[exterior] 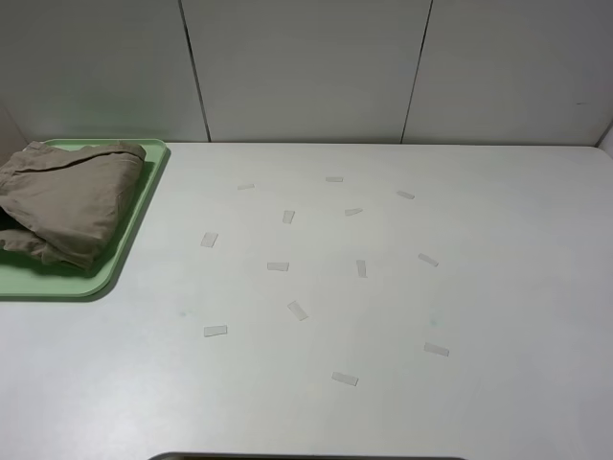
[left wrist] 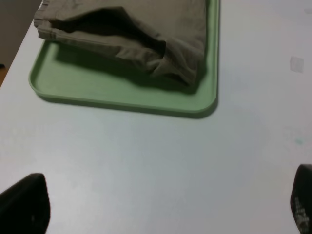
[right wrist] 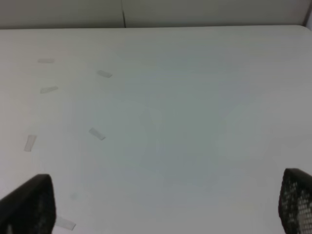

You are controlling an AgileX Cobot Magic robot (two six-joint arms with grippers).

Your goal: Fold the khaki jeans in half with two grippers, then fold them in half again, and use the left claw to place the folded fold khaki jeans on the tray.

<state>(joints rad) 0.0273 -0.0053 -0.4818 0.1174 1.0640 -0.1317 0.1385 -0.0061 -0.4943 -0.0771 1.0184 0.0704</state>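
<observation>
The white table point(exterior: 402, 287) lies bare but for scattered tape strips point(exterior: 297, 310) and a laden tray. The mint-green tray point(left wrist: 122, 95) sits at its far left edge, holding the folded khaki jeans point(exterior: 67, 196). Left claw point(left wrist: 161, 207) and right gripper point(right wrist: 165, 204) both stand wide apart, empty, clear of the jeans

I work in what looks like a lab test cell: a white table point(exterior: 383, 287) dotted with small tape marks point(exterior: 297, 310), closed in behind by plain white wall panels point(exterior: 306, 67).
</observation>
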